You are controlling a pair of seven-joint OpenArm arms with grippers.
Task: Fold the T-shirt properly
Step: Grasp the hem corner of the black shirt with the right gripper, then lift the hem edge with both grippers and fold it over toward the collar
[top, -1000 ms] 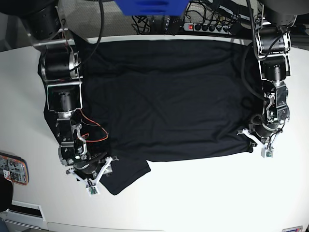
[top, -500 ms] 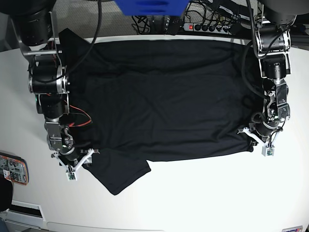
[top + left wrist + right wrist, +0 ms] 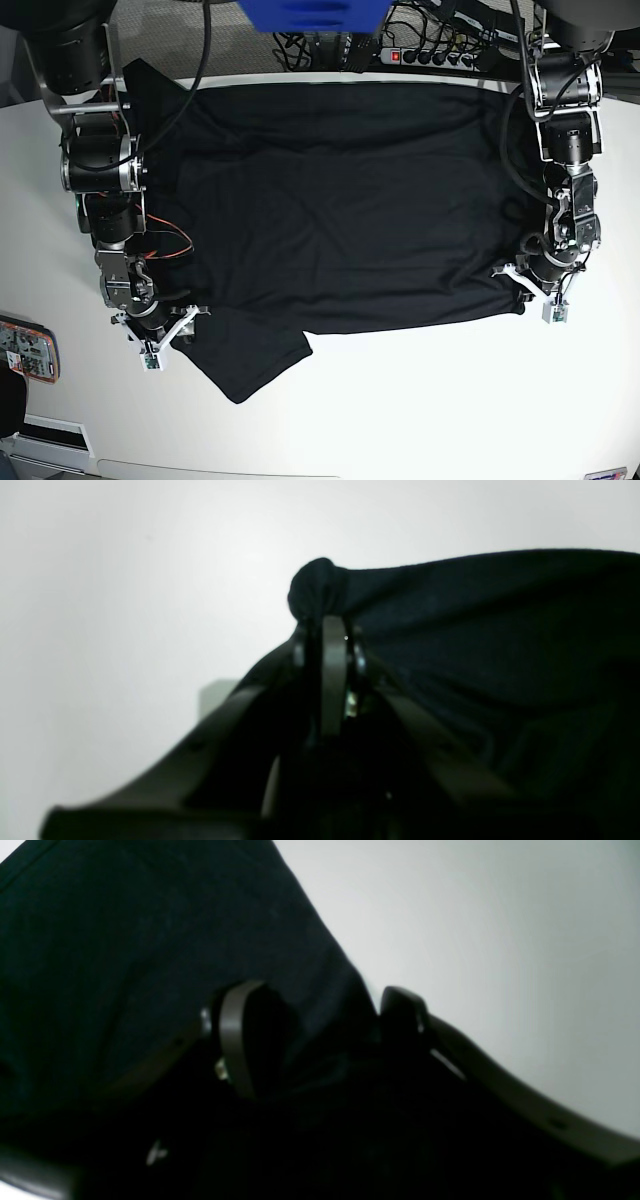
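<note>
The black T-shirt (image 3: pixel 340 200) lies spread flat on the white table (image 3: pixel 450 400), with one sleeve sticking out toward the front edge at the lower left. My left gripper (image 3: pixel 533 290) sits at the shirt's front right corner. The left wrist view shows that gripper (image 3: pixel 327 625) shut on a small bunch of the T-shirt (image 3: pixel 500 630). My right gripper (image 3: pixel 165 335) is at the shirt's front left edge, beside the sleeve. In the right wrist view, the right gripper (image 3: pixel 320 1020) is open and its fingers straddle the T-shirt (image 3: pixel 125 940) edge.
A power strip with cables (image 3: pixel 430 52) and a blue object (image 3: pixel 310 12) lie beyond the table's far edge. An orange-edged device (image 3: pixel 25 350) rests at the left edge. Bare table stretches in front of the shirt.
My right arm has swung left, off the sleeve's lower end to the shirt's left edge, and its jaws are open as wide as before. The left arm has stayed put.
</note>
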